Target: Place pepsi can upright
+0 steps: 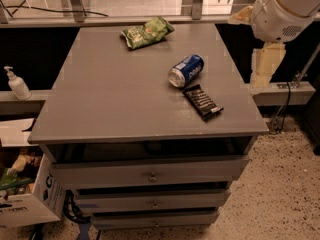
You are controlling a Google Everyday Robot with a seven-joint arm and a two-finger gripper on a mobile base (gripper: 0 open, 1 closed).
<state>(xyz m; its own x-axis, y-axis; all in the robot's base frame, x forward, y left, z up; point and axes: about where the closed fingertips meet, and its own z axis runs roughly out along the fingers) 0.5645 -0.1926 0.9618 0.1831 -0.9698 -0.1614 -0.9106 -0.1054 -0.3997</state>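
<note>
The pepsi can (186, 70) is dark blue with a silver end. It lies on its side on the grey cabinet top (115, 99), right of centre, with its silver end facing front-left. My gripper (264, 65) hangs beyond the cabinet's right edge, below the white arm housing (286, 9). It is to the right of the can, off the surface, and touches nothing.
A green crinkly snack bag (146, 32) lies at the back of the top. A flat black snack bar wrapper (202, 102) lies just in front of the can. A soap bottle (17, 84) stands on a ledge at left. A cardboard box (25, 194) sits on the floor at lower left.
</note>
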